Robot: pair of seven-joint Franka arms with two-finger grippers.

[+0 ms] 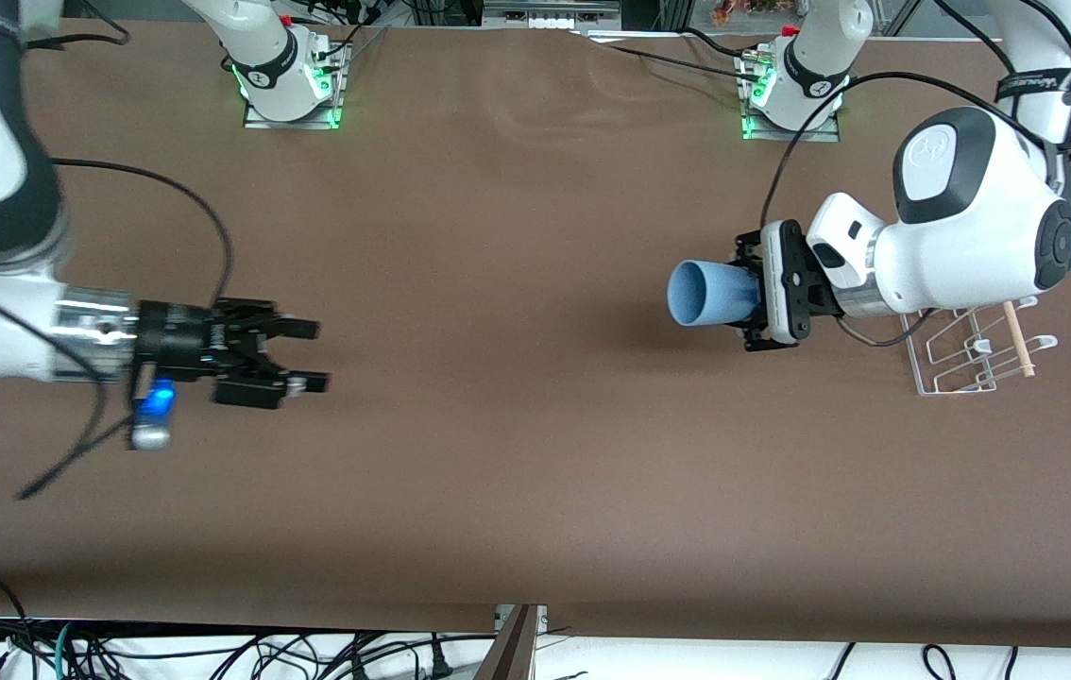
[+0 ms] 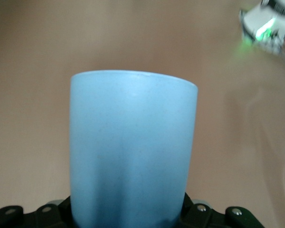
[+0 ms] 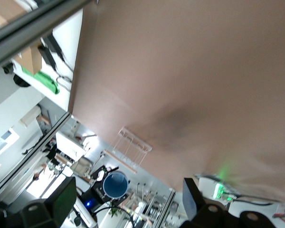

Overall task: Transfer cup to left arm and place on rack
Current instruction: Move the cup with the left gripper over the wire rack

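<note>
Light-blue cup [image 1: 707, 294]; white rack [image 1: 968, 352]; brown table [image 1: 498, 425].

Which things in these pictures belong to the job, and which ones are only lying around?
Job things:
cup, held in the left gripper
rack, under the left arm
right gripper, open, waiting over the table

Lying about:
cables along the table's near edge

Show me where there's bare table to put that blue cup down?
Bare table lies between the open right gripper and the cup held by the left gripper, and all along the camera's edge. It is crowded only around the rack, under the left arm.
</note>
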